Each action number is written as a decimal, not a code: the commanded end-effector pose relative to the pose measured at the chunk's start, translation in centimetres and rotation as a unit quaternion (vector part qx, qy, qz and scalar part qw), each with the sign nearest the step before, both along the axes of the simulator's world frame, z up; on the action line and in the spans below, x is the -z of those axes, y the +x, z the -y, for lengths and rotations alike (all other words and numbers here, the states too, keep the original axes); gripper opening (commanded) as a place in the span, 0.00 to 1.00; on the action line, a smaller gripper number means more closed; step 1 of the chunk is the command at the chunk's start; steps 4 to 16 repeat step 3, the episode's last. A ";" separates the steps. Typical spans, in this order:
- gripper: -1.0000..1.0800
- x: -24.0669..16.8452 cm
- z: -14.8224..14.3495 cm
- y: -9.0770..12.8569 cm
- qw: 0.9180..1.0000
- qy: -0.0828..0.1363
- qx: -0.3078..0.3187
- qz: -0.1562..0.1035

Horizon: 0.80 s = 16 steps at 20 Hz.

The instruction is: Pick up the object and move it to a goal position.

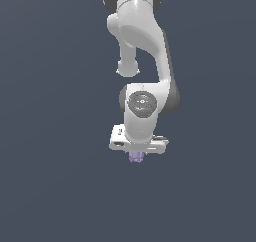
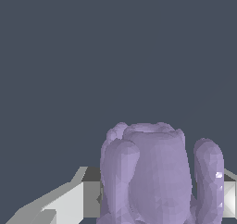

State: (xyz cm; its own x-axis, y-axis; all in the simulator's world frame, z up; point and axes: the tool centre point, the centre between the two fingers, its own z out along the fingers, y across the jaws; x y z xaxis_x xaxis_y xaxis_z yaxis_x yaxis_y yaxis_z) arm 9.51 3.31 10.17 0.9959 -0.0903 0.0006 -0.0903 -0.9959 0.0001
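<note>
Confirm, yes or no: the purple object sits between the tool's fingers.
Yes: the wrist view shows the purple object filling the gap between the tool's fingers.

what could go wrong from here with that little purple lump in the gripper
1. The purple lump is tiny next to the gripper and only pokes out below it in the exterior view, so the hold may be shallow and it could slip out during the move.
2. Its bumpy, rounded surface gives the fingers uneven contact, so it might twist or pop free.
3. No goal marker shows in either view, so placement can't be checked.
</note>
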 end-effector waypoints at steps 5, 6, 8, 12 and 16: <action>0.00 -0.1 -0.2 0.3 1.000 0.000 0.000 0.000; 0.00 -0.1 -0.2 0.3 1.000 0.000 0.000 0.000; 0.00 -0.1 -0.2 0.3 1.000 0.000 0.000 0.000; 0.00 -0.1 -0.2 0.3 1.000 0.000 0.000 0.000; 0.00 -0.1 -0.2 0.3 1.000 0.000 0.000 0.000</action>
